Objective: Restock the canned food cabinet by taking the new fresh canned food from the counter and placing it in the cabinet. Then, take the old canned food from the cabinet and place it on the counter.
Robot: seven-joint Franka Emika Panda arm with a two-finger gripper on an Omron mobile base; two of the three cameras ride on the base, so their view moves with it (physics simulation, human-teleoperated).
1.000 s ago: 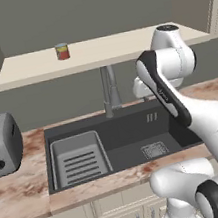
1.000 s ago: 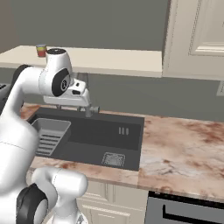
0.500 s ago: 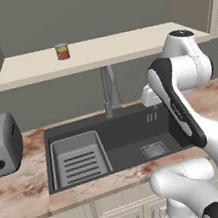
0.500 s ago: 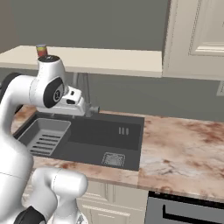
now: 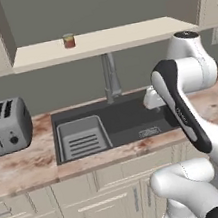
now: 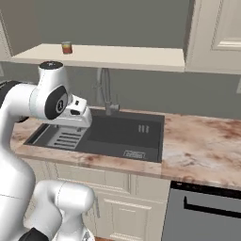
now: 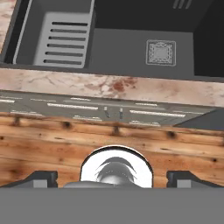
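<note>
The old canned food (image 5: 69, 41), a small red can with a yellowish-green label, stands on the cream shelf board of the canned food cabinet (image 5: 118, 37), toward its left; the right base view has the can (image 6: 67, 47) on the same cabinet shelf (image 6: 122, 55). The new fresh canned food is out of view. My gripper (image 7: 112, 178) is open and holds nothing. It points down out past the front edge of the marbled counter (image 7: 109, 85) by the sink (image 7: 131, 48), well below and apart from the can. The hand (image 6: 74, 113) hovers over the floor in front of the sink.
A grey toaster (image 5: 2, 127) stands on the counter left of the dark sink (image 5: 108, 124). A tall faucet (image 5: 109, 78) rises behind the basin. A dish rack insert (image 5: 83, 136) sits in the sink's left half. Cream drawers (image 5: 94, 184) lie below the counter, and a dark appliance front (image 6: 202, 212) is at lower right.
The whole picture has shifted, so the base has moved. The arm has hardly changed its pose. The jaws spread a little wider.
</note>
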